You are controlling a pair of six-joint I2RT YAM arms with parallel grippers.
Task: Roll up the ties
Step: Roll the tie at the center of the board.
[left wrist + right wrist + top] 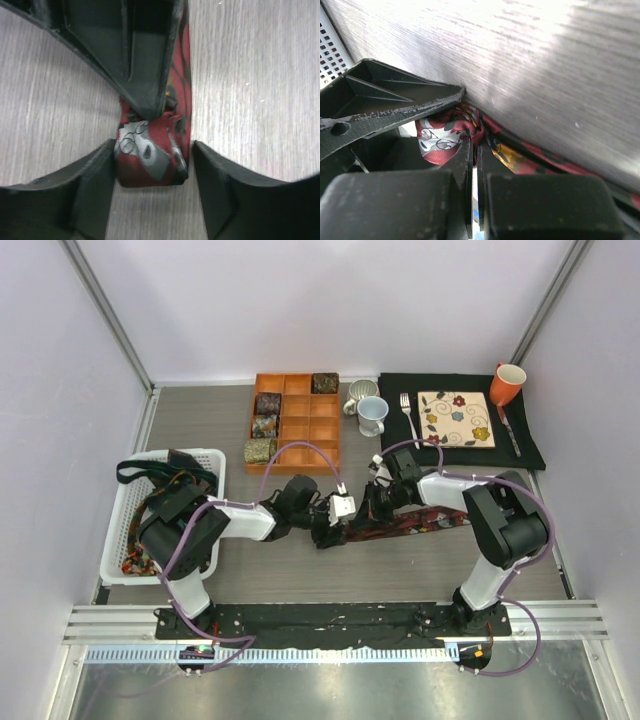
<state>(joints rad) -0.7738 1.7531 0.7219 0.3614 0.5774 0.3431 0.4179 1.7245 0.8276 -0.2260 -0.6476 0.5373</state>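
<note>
A maroon patterned tie [420, 523] lies flat on the table between the arms. Its left end is folded into a small roll [150, 155]. My left gripper [153, 147] is open, with a jaw on either side of that roll; the left finger touches it and the right one stands just off it. In the top view the left gripper [330, 527] is at the tie's left end. My right gripper [475, 145] is shut on the tie's fabric [440, 137] right beside the roll, and shows in the top view [378, 502]. Several rolled ties [264, 426] sit in the orange organizer [310, 430].
A white basket [120, 502] at the left holds more loose ties [150, 480]. At the back right a black placemat [400, 390] carries a floral plate [455, 418], a fork [407, 415] and an orange mug [507, 383]. Two pale mugs [370, 415] stand beside the organizer.
</note>
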